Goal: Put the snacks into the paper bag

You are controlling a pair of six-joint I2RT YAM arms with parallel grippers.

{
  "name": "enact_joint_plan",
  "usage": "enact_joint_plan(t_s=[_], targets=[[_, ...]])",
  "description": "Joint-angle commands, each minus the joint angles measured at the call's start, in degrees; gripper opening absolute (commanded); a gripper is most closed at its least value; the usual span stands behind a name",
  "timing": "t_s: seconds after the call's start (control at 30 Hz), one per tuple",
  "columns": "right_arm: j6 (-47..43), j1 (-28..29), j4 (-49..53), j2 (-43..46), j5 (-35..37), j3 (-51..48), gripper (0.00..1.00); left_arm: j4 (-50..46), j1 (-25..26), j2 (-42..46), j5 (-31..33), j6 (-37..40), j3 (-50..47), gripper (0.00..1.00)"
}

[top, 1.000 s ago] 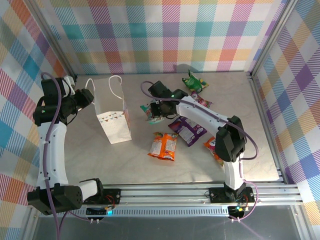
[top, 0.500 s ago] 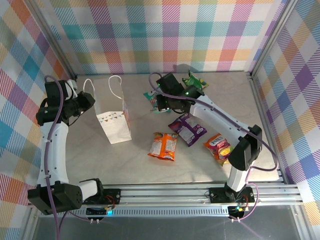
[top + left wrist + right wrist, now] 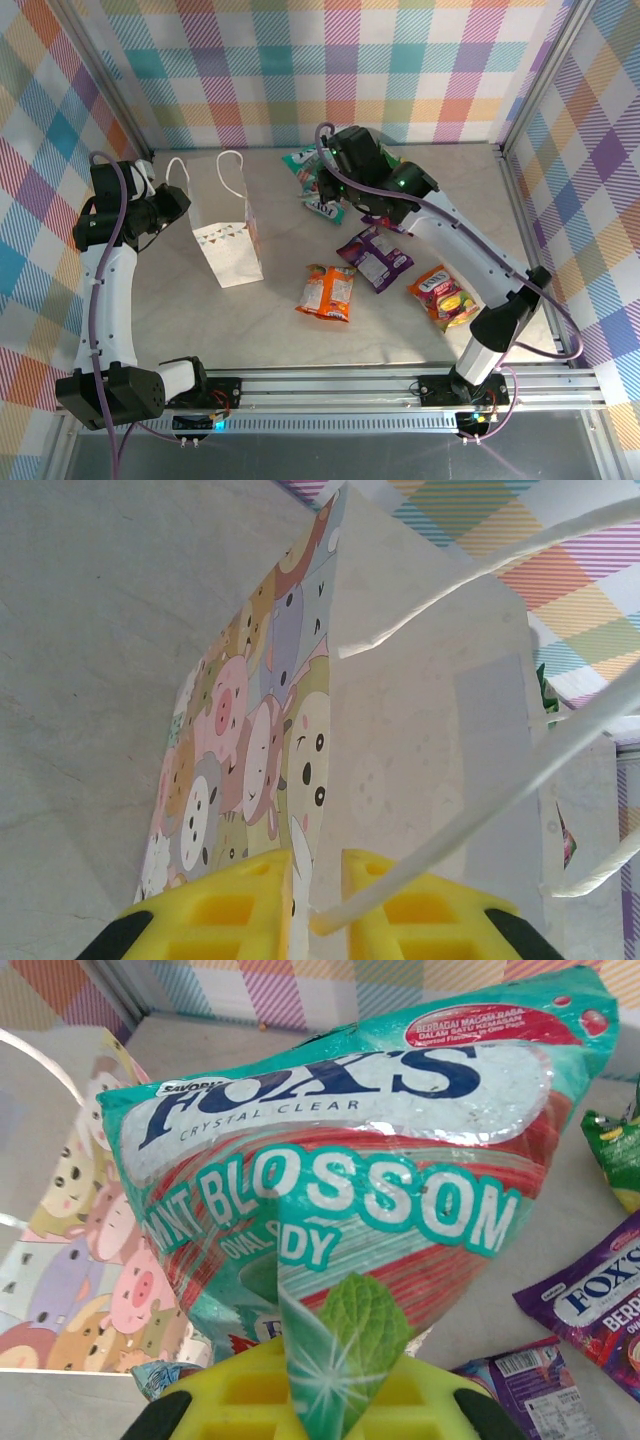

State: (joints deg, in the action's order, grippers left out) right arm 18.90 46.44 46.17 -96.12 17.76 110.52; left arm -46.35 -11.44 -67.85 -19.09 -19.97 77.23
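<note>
Right pincer (image 3: 330,1380) clamps teal packet (image 3: 330,1160) endwise; left pincer (image 3: 317,880) sits part open at upright paper bag (image 3: 250,750) rim.

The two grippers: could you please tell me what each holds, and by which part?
The right gripper pinches the teal foil snack packet by one end; the left gripper holds nothing, part open at the white printed paper bag's top rim.

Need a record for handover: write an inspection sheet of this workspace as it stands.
Surface: pale marbled tabletop, no spills seen.
Job's things: paper bag upright; teal packet held off the table; purple packet, orange packet, orange-red packet and green packet lying loose.
Clutter: nothing seen.
Grippers: left gripper part open at the paper bag's rim; right gripper shut on the teal packet.
Cables: purple cables along both arms, no snag seen.
Surroundings: checkered walls, metal frame rail.
</note>
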Motion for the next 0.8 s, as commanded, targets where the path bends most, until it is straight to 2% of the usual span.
enact_joint_plan(t_s=[0.0,0.53,0.77], targets=[[-1.14,1.01,-2.85,2.71,-0.98,3.19,0.10,0.23,-0.77,0.93,-1.47,-0.86,-0.64,0.20],[1.08,5.29,-10.76,1.52,-10.44,9.24,0.08,1.44,-0.77,1.02,-3.35,-1.69,-1.89,0.19],[-1.14,8.56,-7.51,-4.75,-10.84,20.08,0.08,1.86,-0.76,0.22,-5.23,-4.27,-2.00,0.19]])
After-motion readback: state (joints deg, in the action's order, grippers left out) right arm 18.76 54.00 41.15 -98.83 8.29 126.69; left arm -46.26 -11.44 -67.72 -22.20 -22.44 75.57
